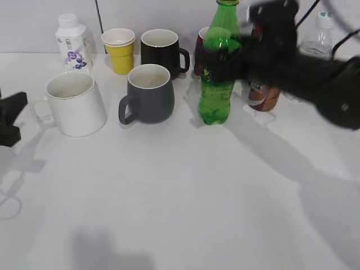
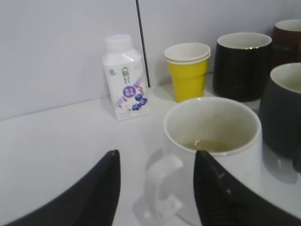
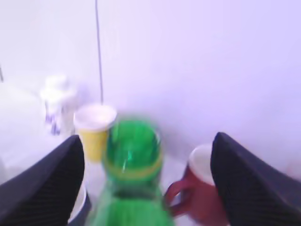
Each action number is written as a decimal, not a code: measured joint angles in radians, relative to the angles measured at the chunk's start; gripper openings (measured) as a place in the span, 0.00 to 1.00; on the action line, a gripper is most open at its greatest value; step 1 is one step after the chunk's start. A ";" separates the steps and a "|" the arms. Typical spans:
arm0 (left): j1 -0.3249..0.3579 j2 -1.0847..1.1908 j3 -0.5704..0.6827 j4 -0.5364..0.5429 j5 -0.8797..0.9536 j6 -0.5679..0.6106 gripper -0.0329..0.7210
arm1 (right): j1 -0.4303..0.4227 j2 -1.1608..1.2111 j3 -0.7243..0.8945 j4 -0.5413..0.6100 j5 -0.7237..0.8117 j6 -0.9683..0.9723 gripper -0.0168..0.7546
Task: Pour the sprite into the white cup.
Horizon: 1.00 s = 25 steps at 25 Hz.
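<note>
Backing away from the sprite [image 1: 217, 79] is the step in hand: the right tool [image 3: 146, 183] stands released, its fingers either side of the bottle's neck, no longer clenched. Next it must withdraw, leaving the bottle where it stands; the white cup [image 1: 73, 103] sits at the worktop's [image 1: 185, 191] left. The left tool [image 2: 155, 188] is also released, just short of the cup's handle. A trace of yellowish liquid lies in that cup; the sprite looks largely full, cap on.
</note>
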 joint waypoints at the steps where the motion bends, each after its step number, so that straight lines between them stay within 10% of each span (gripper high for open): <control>1: 0.000 -0.040 -0.009 0.000 0.050 -0.005 0.56 | 0.000 -0.031 -0.008 0.000 0.024 -0.002 0.83; 18: 0.000 -1.060 -0.390 -0.010 1.497 -0.172 0.83 | 0.094 -0.790 -0.023 -0.061 0.874 0.031 0.83; 25: 0.000 -1.209 -0.390 -0.034 1.884 -0.172 0.83 | 0.215 -1.062 0.035 0.133 1.403 -0.034 0.83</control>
